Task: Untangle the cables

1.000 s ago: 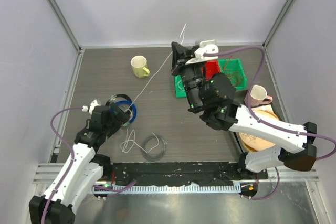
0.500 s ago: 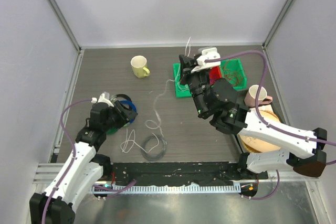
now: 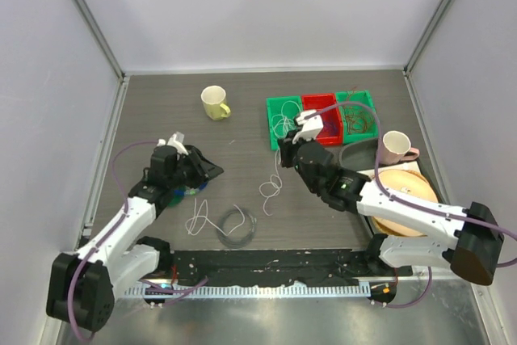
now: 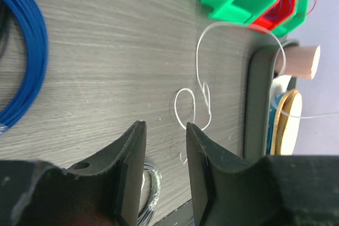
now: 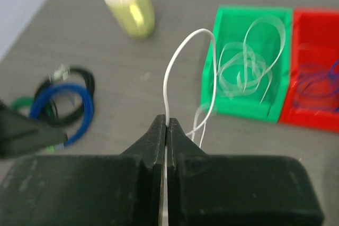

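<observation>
The white cable [image 5: 203, 30] is pinched between the closed fingers of the right gripper [image 5: 166, 124]. From their tips it springs up in a narrow arch and drops ahead and to the right, beside the left wall of the green bin [image 5: 238, 110]. Its slack is seen coiled in small loops on the table [image 4: 106, 51] just ahead of the left gripper [image 4: 165, 130], whose fingers are parted with nothing between them (a blue ring [image 4: 38, 51] lies off to its left in the wrist view). The cable is judged to be very light and limp yet slightly springy, since its curves are kept. It is thin and smooth, so slipping through the pads may be expected and snagging on the bin rim is risked. A hold is best taken on a plain run next to the loops, not on a crossing.
</observation>
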